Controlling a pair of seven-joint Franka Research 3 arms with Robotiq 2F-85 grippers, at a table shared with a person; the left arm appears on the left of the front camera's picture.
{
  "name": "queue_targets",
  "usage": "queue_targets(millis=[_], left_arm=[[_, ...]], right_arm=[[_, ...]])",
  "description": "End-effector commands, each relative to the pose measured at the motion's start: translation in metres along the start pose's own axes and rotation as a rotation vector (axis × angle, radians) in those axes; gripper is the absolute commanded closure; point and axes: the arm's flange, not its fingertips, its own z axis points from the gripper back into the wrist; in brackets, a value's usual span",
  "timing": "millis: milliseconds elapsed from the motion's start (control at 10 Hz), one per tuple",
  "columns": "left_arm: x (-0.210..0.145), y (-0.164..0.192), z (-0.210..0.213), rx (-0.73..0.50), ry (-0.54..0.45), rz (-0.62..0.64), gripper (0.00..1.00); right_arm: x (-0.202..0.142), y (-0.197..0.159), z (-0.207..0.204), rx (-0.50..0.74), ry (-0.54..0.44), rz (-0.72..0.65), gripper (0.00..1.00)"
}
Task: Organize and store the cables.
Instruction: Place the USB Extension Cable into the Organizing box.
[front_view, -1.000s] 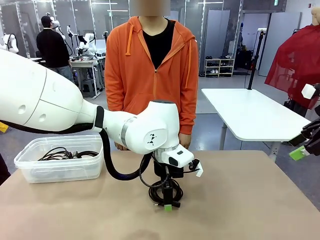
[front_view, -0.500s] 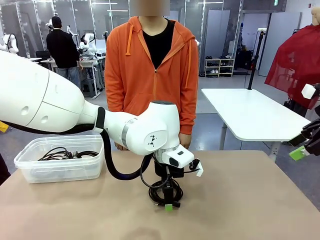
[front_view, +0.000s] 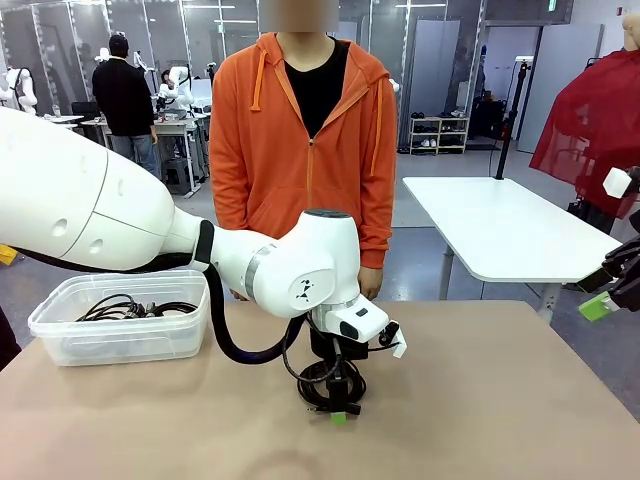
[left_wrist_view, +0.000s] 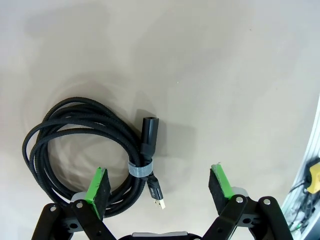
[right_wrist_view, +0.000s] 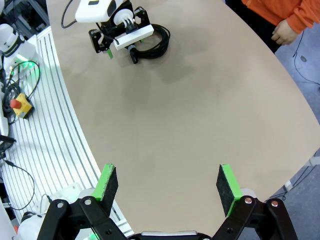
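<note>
The left claw (left_wrist_view: 157, 187) hangs spread wide over a coiled cable (left_wrist_view: 85, 150) on the bench (left_wrist_view: 225, 75), its own arm hiding much of the coil from the front, while the right claw (right_wrist_view: 167, 185) waits spread and empty.

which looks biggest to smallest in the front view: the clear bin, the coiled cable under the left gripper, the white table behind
1. white table, though it stands farther off
2. clear bin
3. coiled cable, partly hidden by the open left gripper
</note>
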Motion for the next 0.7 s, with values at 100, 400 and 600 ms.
queue_targets(millis=[100,400,600], left_arm=[[0.002,-0.002,-0.008,0.029,0.005,0.018,0.00],[-0.002,-0.001,-0.015,0.026,0.012,0.030,0.00],[-0.001,-0.001,-0.019,0.013,0.010,0.030,0.00]], right_arm=[[-0.001,0.001,0.001,-0.006,0.013,0.006,0.00],[-0.001,0.001,0.001,-0.006,0.013,0.006,0.00],[-0.001,0.001,0.001,-0.006,0.013,0.006,0.00]])
